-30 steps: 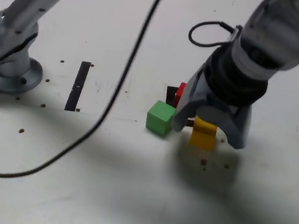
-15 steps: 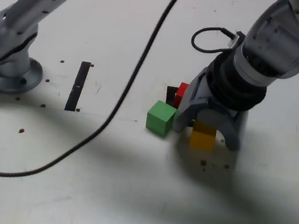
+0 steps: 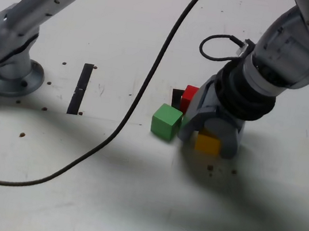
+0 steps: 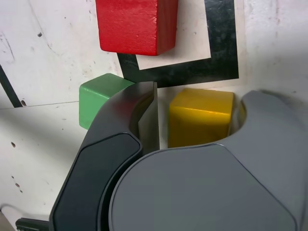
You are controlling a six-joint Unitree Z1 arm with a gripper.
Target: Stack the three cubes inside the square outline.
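Three cubes in view, none on top of another. I log the yellow cube (image 4: 199, 115) on the white table (image 3: 107, 161), outside the square outline (image 4: 221, 43) and just beside one of its black tape sides. The gripper (image 4: 202, 91) is down around it: one finger on either side, jaws apart. In the wrist view I can make out a strip of table between the cube and the finger nearer the green cube (image 4: 100, 95); the other finger is very close to the yellow face, perhaps touching, though its curved edge hides the contact from me. I record the hand as unclenched, straddling the cube.

The red cube (image 4: 132, 26) sits over one side of the outline, partly on the tape and partly over the white centre. The green cube lies outside, near a corner of the frame, on the table, with the finger covering part of it in my wrist view.

Exterior view: the arm reaches in from the upper right, and the gripper hides much of the outline. A dark cable (image 3: 147, 85) crosses the picture, and a single tape strip (image 3: 80, 89) lies between the arm base (image 3: 12, 74) and the cubes.
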